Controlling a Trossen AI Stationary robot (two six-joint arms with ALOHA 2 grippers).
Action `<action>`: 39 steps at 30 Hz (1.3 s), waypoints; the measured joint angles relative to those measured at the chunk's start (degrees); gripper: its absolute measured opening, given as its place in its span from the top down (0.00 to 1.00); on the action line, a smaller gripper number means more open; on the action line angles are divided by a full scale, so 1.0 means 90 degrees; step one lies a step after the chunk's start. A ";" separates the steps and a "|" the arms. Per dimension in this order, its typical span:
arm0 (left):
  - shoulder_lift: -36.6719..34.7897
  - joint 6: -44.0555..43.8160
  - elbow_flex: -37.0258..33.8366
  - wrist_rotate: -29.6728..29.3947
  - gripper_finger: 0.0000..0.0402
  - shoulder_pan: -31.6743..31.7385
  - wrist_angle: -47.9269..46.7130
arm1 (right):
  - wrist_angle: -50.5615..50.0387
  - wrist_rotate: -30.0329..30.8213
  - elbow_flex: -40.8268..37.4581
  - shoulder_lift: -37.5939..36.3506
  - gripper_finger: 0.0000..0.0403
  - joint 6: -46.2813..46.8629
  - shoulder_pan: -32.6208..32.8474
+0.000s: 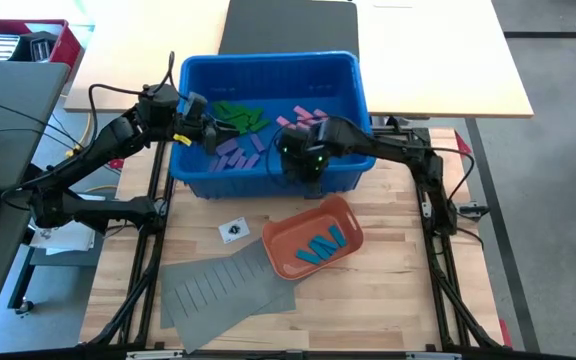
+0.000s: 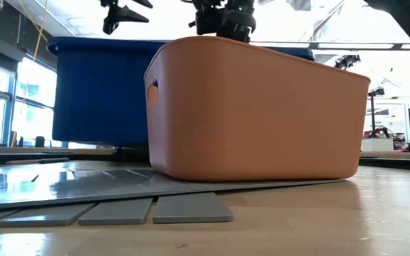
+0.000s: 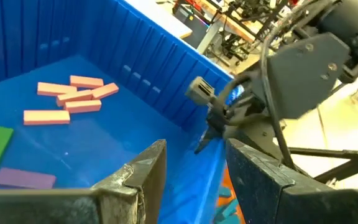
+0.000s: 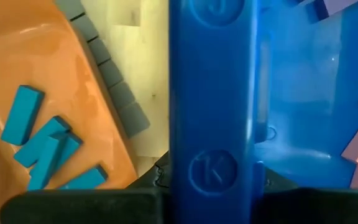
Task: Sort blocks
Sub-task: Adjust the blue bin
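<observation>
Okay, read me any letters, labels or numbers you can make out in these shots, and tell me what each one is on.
"K": raised letter in a moulded circle on the blue bin's rim, right wrist view.
A second moulded circle higher on that rim holds a mark cut off by the picture's edge; not readable.
The small dark-printed tag on the table is too small to read.

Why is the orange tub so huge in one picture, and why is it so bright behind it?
In the low view the orange tub stands close to the camera, so it fills the picture; the windows behind it glare white. In the right wrist view the blue bin rim looms up close too. The high view is evenly lit, with the blue blocks clear.
</observation>
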 joint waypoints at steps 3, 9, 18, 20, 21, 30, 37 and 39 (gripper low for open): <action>0.0000 0.0077 0.0000 0.0000 0.61 0.0001 -0.0023 | 0.0203 0.0199 -0.0410 -0.0019 0.83 0.0108 0.0182; 0.0000 0.0221 0.0000 0.0013 0.61 0.0002 -0.0030 | 0.0151 0.0473 -0.0917 -0.0010 0.81 0.0228 0.0410; 0.0000 0.0240 0.0000 0.0163 0.61 0.0002 -0.0030 | -0.0200 -0.0097 -0.1013 0.0007 0.68 0.0873 0.0836; 0.0000 0.0240 0.0000 0.0165 0.61 0.0000 -0.0030 | -0.0313 -0.0198 -0.1013 0.0005 0.66 0.0969 0.0932; 0.0000 0.0240 0.0000 0.0165 0.61 0.0001 -0.0030 | -0.0351 -0.0284 -0.1013 0.0004 0.66 0.0993 0.0962; 0.0000 0.0247 0.0000 0.0166 0.61 0.0002 -0.0030 | -0.0400 -0.0923 -0.1039 -0.0247 0.60 0.1282 0.0862; 0.0000 0.0263 0.0000 0.0140 0.61 0.0002 -0.0035 | -0.0129 -0.1086 -0.1015 -0.0870 0.60 0.1246 0.0650; 0.0000 0.0304 0.0000 0.0122 0.61 0.0002 -0.0052 | -0.0076 -0.1143 -0.1011 -0.0956 0.60 0.0975 0.0618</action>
